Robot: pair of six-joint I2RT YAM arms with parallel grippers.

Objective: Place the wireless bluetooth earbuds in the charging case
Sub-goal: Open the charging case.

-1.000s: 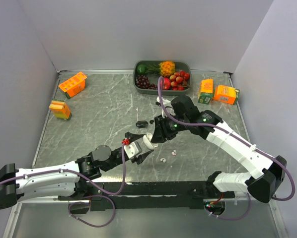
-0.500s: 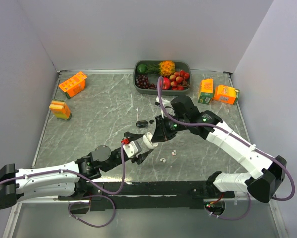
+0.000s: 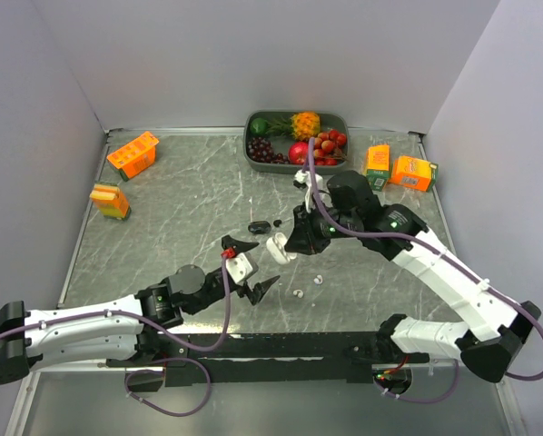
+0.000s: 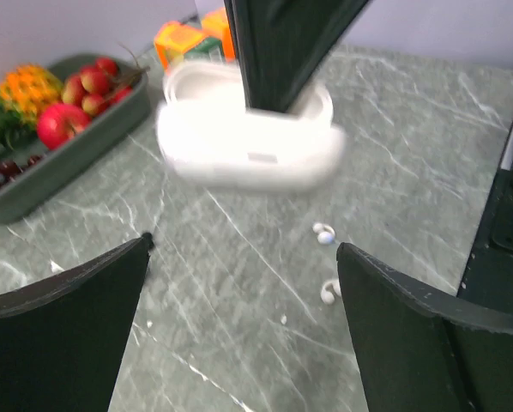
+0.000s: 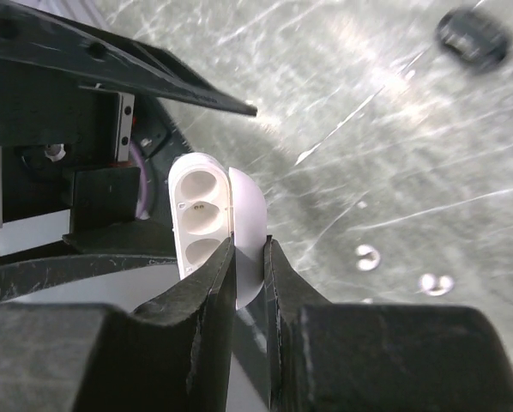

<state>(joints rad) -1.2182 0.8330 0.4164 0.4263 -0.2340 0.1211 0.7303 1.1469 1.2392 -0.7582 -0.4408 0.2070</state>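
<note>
left arm (image 3: 90, 325) stretched low from near-left corner toward centre, wrist angled up-right. left pincer (image 3: 251, 267) spread wide, fingers (image 4: 59, 343) well apart. right arm (image 3: 435, 263) raised, elbow bent, reaching from near-right corner up and leftward. right pincer (image 3: 286, 243) nipped narrow on charging case (image 5: 201, 215), tips pointing at left pincer, near but apart.

No lettering is legible anywhere; the print on the orange cartons (image 3: 132, 154) is too small.
</note>
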